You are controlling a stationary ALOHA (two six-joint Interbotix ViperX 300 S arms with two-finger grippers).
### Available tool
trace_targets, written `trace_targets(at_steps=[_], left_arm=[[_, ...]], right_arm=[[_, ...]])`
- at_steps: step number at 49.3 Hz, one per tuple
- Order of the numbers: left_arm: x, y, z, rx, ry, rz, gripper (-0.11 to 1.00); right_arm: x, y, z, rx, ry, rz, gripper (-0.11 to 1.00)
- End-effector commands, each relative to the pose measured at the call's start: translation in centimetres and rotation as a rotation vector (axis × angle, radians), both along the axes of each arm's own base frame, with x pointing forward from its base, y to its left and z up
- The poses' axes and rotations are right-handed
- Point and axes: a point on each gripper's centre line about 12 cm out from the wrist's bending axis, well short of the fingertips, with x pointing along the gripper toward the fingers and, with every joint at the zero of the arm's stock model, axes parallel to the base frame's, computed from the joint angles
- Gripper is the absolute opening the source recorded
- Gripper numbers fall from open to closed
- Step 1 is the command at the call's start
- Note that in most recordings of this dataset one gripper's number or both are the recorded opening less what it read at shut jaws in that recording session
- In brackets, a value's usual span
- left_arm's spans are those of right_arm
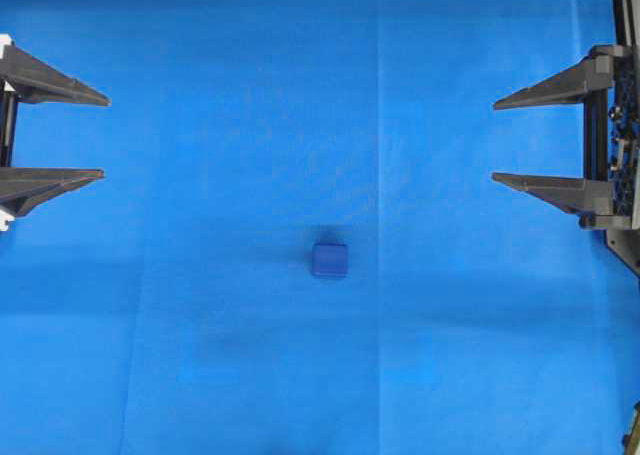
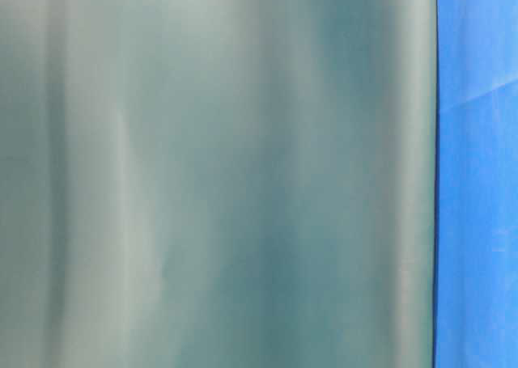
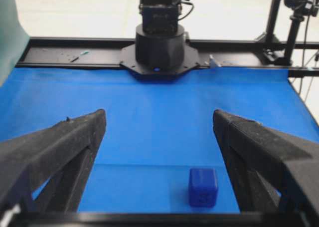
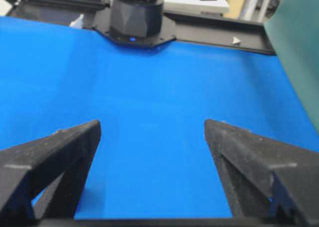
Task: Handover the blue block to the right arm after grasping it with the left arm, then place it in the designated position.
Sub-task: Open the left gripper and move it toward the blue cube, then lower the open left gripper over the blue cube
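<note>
Wide-spread fingers of the left claw (image 3: 159, 132) are noted, nothing grasped; the blue block (image 3: 203, 187) is seen low, right of centre. Right claw (image 1: 495, 140) likewise released.

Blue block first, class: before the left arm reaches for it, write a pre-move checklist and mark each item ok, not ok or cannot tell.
1. Blue block lies free on the cloth, nothing touching it: ok.
2. Left gripper open and empty: ok.
3. Its jaw gap is wider than the block: ok.
4. Right gripper open, empty, ready to receive: ok.
5. Cloth between the left gripper and the block bare: ok.
6. Placing spot marked on the cloth: cannot tell, no outline shows.
</note>
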Motion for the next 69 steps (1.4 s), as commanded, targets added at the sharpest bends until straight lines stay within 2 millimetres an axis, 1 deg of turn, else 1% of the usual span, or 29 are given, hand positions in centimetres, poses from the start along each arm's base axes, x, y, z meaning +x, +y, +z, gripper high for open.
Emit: trace_targets(at_steps=[1,8,15,26,39,57,63,69], left_arm=[[0.2,-0.1,0.6,0.001,-0.015,-0.007,0.91],[0.5,-0.6,0.7,0.001,-0.017,-0.032,0.91],[2.1,-0.9,0.3,0.002,0.008,-0.041,0.91],[5.6,-1.7,-0.3,0.003,0.023,-0.066,0.91],[10.3,-2.9,-0.6,0.007,0.053,-0.096,0.91],[17.2,-4.0,-0.3,0.02,0.073,-0.108,0.91],[19.1,-4.2,-0.3,0.025,0.074,-0.108,0.91],[20.3,-4.4,-0.2,0.028,0.077,-0.109,0.91]], right_arm=[[0.3,-0.1,1.1,0.002,-0.026,-0.005,0.97],[0.3,-0.1,1.1,0.002,-0.031,-0.005,0.97],[0.3,-0.1,1.1,0.002,-0.034,-0.007,0.97],[0.3,-0.1,1.2,0.002,-0.037,-0.007,0.97],[0.3,-0.1,1.2,0.002,-0.037,-0.007,0.97],[0.5,-0.2,1.1,0.002,-0.034,-0.008,0.97],[0.5,-0.2,1.0,0.002,-0.032,-0.007,0.97],[0.5,-0.2,1.0,0.002,-0.032,-0.008,0.97]])
